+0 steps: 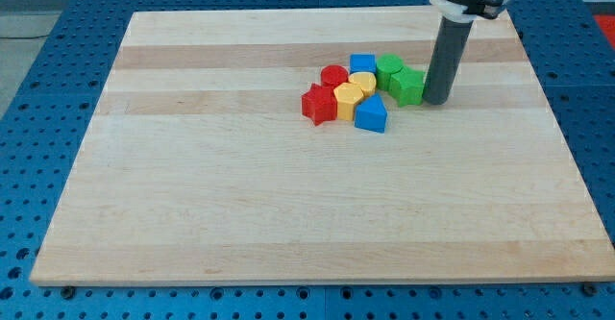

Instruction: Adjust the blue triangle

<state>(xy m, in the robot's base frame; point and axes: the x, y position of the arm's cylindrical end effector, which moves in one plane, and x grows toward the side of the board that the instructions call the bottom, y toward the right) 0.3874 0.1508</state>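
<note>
The blue triangle (371, 115) lies at the lower right of a tight cluster of blocks near the middle of the wooden board (240, 185). Touching it are a yellow hexagon (348, 94), with a second yellow block (362, 80) behind that. My tip (438, 100) stands on the board at the cluster's right, right beside a green star-like block (406, 86). The tip is to the right of and slightly above the blue triangle, a block's width away from it.
The cluster also holds a red star block (318, 104), a red round block (333, 75), a blue cube (362, 63) and a second green block (388, 67). A blue perforated table (58, 89) surrounds the board.
</note>
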